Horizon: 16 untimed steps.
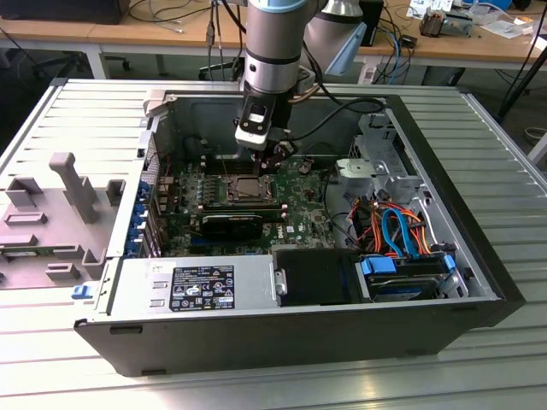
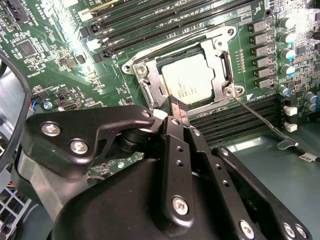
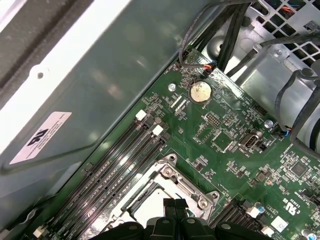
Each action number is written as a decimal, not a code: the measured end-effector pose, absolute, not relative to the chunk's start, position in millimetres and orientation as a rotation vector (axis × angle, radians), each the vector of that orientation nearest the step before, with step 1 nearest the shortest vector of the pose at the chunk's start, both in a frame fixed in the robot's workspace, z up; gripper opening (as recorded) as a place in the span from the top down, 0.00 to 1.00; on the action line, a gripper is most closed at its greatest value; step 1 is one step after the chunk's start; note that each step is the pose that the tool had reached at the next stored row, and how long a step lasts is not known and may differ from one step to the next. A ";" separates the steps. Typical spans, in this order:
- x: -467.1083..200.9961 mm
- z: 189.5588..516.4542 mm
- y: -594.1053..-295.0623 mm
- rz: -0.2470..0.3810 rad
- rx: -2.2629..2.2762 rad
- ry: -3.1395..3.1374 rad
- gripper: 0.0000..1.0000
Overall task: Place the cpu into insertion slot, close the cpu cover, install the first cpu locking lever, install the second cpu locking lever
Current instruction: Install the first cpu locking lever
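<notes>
**Grey arm, black gripper**

The arm (image 1: 272,43) is a silver-grey tube with a pale blue band (image 1: 282,4) at its top. Under it sits a white block (image 1: 254,128), and a black cable (image 1: 342,115) loops away. The gripper (image 2: 178,103) is matte black, with rounded plates (image 2: 85,130), silver screws (image 2: 180,205) and 2 slim fingers (image 2: 174,107).

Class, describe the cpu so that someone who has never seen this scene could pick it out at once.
Inside the open computer case lies a green motherboard. Between its rows of long black memory slots sits a silver cover. The cpu is the flat, dull silver square in its window, unlike the dark chips around it.
</notes>
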<state>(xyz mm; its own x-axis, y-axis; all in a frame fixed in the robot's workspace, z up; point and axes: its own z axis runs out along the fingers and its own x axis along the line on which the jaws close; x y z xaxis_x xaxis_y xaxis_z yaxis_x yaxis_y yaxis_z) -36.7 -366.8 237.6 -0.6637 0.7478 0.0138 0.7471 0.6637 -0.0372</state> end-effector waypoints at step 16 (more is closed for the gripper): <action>-36.7 237.6 -366.8 0.036 -1.243 -2.852 0.89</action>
<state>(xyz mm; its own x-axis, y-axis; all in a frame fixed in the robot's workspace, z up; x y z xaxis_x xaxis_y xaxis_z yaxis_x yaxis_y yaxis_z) -36.7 -366.8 237.6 -0.6806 0.7325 0.0182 0.7318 0.6807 -0.0333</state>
